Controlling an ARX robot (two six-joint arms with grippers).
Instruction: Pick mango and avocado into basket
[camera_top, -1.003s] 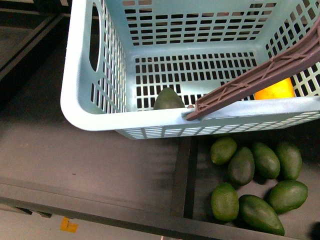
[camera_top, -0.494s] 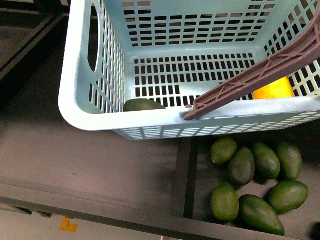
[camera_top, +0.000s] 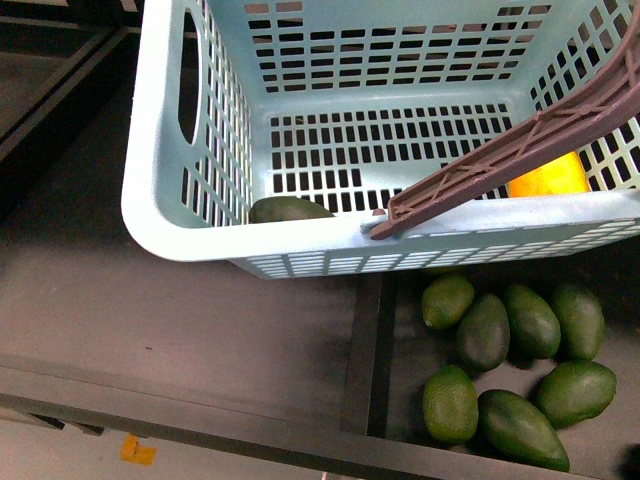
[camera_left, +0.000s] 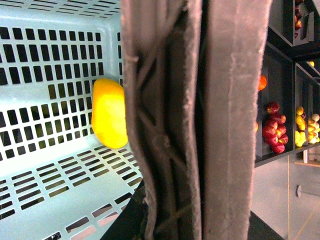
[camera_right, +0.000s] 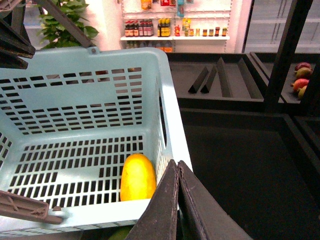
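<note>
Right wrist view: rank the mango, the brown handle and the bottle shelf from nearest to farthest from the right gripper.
1. mango, inside the basket, beside the right gripper.
2. brown handle, further along the near rim.
3. bottle shelf, against the far wall.

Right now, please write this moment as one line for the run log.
mango: in basket | avocado: in basket, near wall | loose avocados: tray outside basket | right gripper: shut, empty, beside basket rim
</note>
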